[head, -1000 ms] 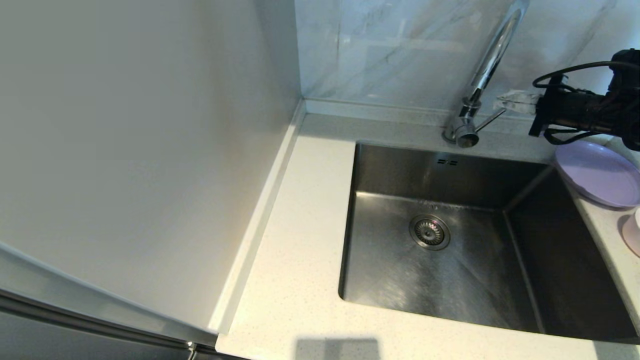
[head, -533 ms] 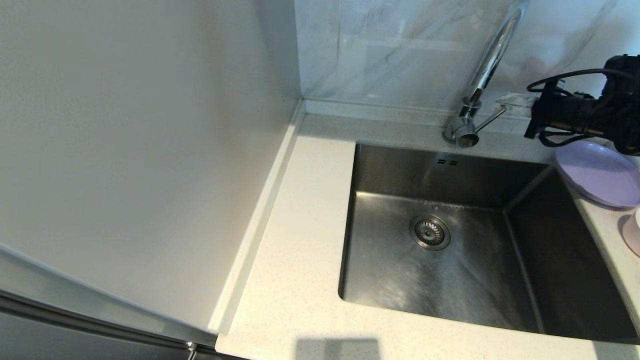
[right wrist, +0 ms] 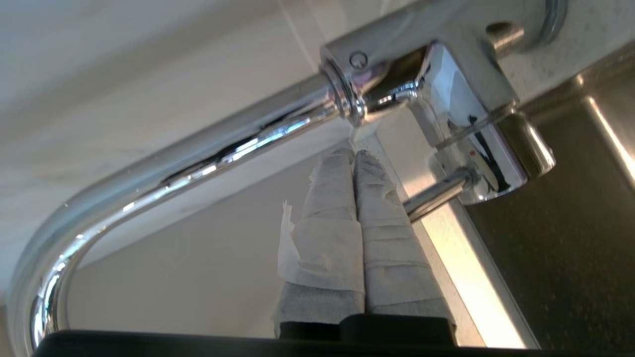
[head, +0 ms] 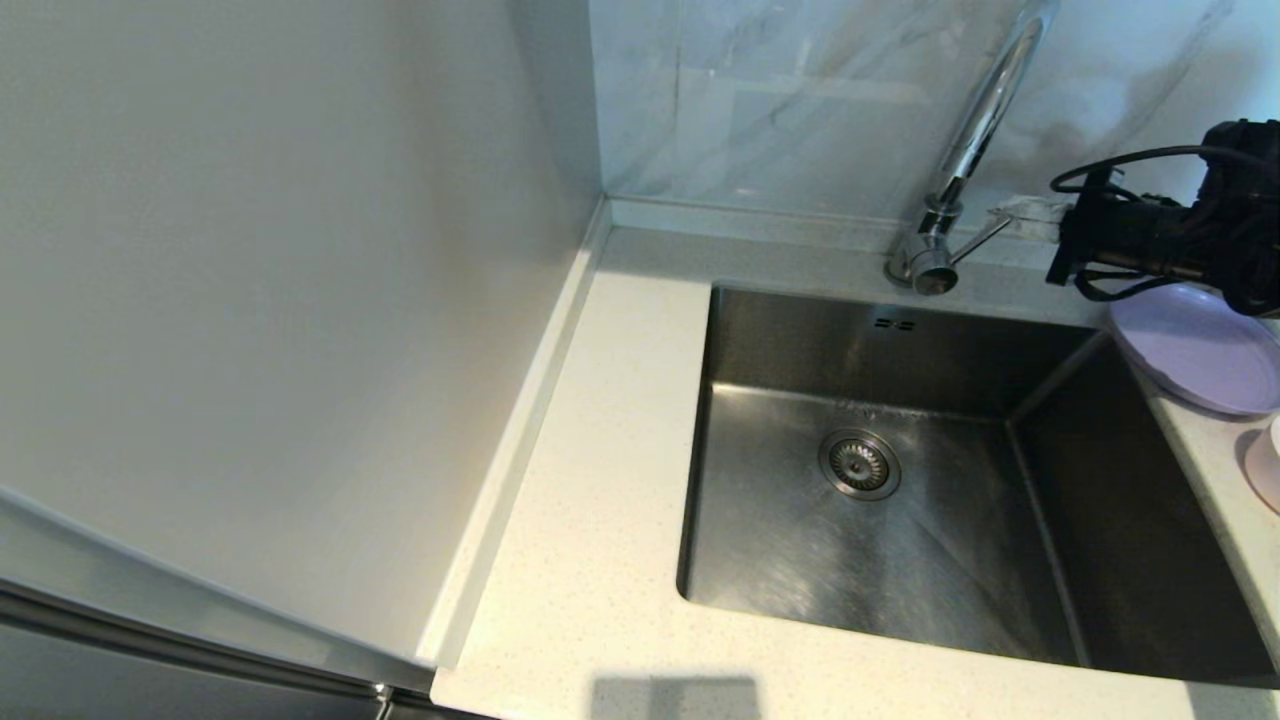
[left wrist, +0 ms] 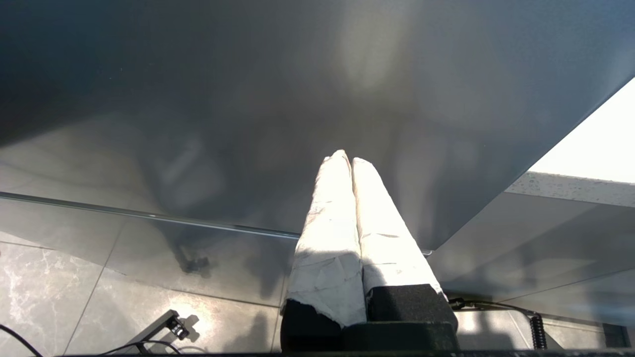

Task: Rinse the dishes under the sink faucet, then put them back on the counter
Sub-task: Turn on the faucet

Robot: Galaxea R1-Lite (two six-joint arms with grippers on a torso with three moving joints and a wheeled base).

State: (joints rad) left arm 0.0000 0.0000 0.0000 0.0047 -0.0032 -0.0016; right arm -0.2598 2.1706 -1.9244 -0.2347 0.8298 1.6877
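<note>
The chrome faucet rises behind the steel sink, which holds no dishes. Its thin lever sticks out to the right. My right gripper is shut, its taped fingers lying right beside the lever tip and empty. The lilac plate rests on the counter right of the sink, under my right arm. A pale pink dish shows at the frame's right edge. My left gripper is shut and empty, down in front of a dark cabinet front.
A tall pale panel walls off the counter's left side. A marble backsplash with a low raised rim runs behind the faucet. No water shows at the drain strainer.
My right arm has crept slightly left towards the faucet lever. The lever, plate and sink look unchanged.
</note>
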